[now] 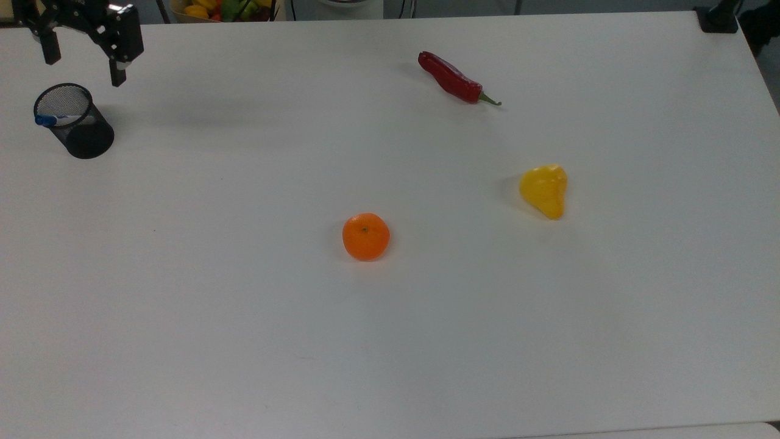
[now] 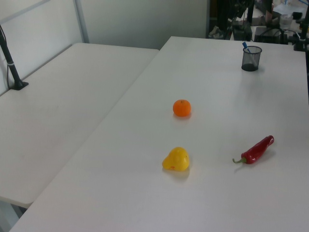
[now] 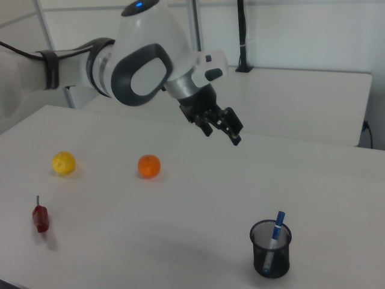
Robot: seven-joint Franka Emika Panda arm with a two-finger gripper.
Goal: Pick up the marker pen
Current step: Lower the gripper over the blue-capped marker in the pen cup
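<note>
— What sits on the table (image 1: 183, 341), counting from its near edge in the top view?

— Four loose things and one pen, one of each. First one orange (image 1: 365, 236), near the middle of the table. Then one yellow pear-shaped fruit (image 1: 544, 190), toward the top view's right edge and apart from the orange. Beyond those, one red chili pepper (image 1: 454, 79) lies close to the far edge.

— And the pen?

— One marker pen (image 1: 55, 119) stands inside one black mesh cup (image 1: 74, 122) by the far corner on the top view's left. It leans against the rim, blue cap up; the right view shows the cap poking above the cup (image 3: 271, 248).

— Where is the arm?

— One gripper (image 1: 82, 61) hangs over that same far corner, just past the cup and above it, touching nothing. Its two fingers are spread wide apart, holding nothing.
</note>
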